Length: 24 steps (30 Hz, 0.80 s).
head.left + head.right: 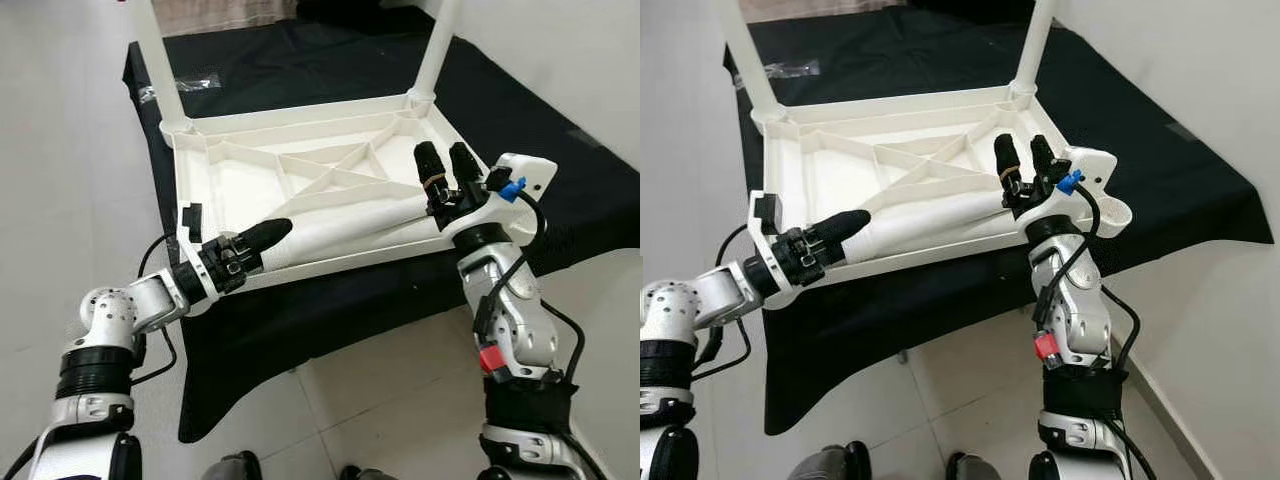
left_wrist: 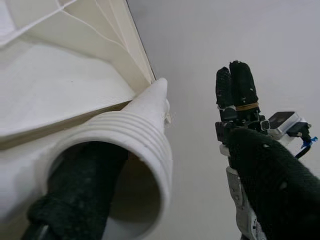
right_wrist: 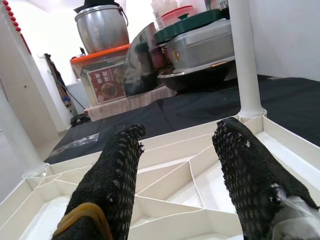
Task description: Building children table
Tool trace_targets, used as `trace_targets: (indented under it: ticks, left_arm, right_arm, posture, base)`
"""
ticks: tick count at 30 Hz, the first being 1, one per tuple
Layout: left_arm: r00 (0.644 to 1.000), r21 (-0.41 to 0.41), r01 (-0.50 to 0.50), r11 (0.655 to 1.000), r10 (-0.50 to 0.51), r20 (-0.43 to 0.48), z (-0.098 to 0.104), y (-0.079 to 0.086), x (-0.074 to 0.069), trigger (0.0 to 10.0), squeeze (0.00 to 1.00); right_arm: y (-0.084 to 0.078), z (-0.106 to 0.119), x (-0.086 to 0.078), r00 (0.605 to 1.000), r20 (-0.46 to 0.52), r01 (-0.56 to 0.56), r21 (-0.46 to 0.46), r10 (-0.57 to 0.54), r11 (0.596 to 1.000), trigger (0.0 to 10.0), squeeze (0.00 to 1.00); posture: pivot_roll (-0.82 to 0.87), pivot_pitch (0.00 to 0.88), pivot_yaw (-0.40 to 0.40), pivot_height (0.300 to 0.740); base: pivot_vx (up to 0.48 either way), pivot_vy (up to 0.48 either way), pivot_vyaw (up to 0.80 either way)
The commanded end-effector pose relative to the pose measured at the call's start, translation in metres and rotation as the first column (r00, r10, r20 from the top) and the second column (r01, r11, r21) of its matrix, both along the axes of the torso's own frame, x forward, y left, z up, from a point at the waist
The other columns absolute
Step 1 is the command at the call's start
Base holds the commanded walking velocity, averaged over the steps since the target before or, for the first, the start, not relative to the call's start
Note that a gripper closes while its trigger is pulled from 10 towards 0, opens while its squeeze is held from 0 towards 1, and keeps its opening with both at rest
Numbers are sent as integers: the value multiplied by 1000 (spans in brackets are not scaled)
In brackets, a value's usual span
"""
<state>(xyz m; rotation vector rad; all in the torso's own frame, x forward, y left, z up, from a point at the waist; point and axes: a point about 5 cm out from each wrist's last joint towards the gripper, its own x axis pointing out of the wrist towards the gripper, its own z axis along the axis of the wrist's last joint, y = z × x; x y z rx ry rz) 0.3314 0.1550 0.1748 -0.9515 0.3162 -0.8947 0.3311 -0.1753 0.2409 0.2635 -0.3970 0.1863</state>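
Observation:
A white plastic children's table (image 1: 250, 180) lies upside down on a black cloth, ribbed underside up. Two legs stand screwed in at the far corners, far left leg (image 1: 160, 60) and far right leg (image 1: 438, 45). A loose white leg (image 1: 350, 225) lies along the near rim. My left gripper (image 1: 262, 238) is open at the leg's threaded hollow end (image 2: 125, 135), one finger inside and the other outside. My right gripper (image 1: 445, 165) stands open at the near right corner, just above the leg's tapered tip. Nothing lies between its fingers (image 3: 240, 165).
The black cloth (image 1: 300, 60) spreads over a pale tile floor, with a white wall on the right. A clear plastic bag (image 1: 195, 83) lies on the cloth at the far left. Pots and storage boxes (image 3: 100, 25) are stacked beyond the table.

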Motion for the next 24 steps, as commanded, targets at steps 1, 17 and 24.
trace_targets:
  ticks: [1,17,24]
  left_arm:
    - [1000,11,4,1000,-4,-29,-8,-5,1,0,0]
    - [999,16,9,1000,-9,-36,-13,3,-3,0,0]
    - [1000,-2,11,1000,-11,-26,-9,5,-5,0,0]
  right_arm:
    - [-4,-3,-3,1000,-11,7,10,-7,1000,10000,0]
    - [-1,-2,-3,1000,-12,0,19,0,1000,10000,0]
    - [0,4,0,1000,-13,13,56,-12,998,10000,0]
  posture:
    - [26,217,-32,740]
    - [35,209,-36,740]
    - [39,205,-38,740]
  base:
    - [0,0,0]
    - [0,0,0]
    - [0,0,0]
